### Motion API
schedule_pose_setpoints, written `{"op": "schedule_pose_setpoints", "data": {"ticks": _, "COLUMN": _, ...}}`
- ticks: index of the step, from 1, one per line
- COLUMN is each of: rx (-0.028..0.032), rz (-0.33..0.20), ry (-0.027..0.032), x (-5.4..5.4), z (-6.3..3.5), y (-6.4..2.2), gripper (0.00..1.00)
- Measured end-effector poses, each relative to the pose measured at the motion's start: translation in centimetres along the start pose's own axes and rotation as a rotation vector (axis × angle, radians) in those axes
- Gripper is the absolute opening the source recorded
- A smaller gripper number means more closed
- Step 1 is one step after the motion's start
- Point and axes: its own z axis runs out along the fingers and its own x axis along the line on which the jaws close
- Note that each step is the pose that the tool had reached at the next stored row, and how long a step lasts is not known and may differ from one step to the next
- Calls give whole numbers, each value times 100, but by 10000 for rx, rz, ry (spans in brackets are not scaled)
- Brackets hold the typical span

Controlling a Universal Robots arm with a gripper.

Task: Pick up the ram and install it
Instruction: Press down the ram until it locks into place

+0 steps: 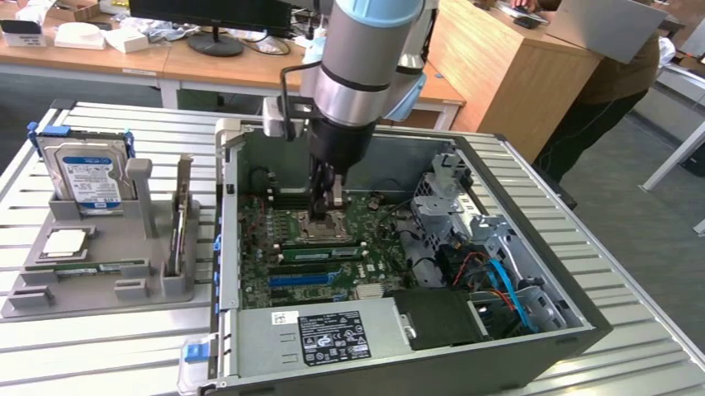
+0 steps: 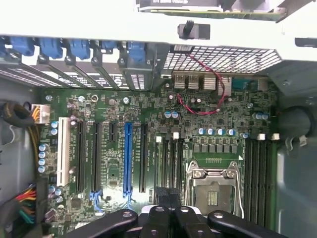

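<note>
Slatted metal table holds an open computer case (image 1: 573,330) where the gripper (image 1: 320,216), jaws shut and seemingly empty, hangs over the motherboard's CPU socket (image 2: 214,191), while the ram (image 1: 86,268) lies lengthwise in a grey tray (image 1: 154,289) toward the exterior view's left.

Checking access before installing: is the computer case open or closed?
Open: the case has no side panel on; the motherboard lies exposed beneath the gripper.

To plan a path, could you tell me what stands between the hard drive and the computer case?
In the exterior view, a grey upright post and a thin card on edge.
</note>
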Motion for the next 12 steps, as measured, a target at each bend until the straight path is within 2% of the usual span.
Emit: {"op": "schedule_pose_setpoints", "data": {"ticks": 12, "rx": 0, "rz": 0, "ry": 0, "x": -18, "z": -310, "y": 7, "gripper": 10}}
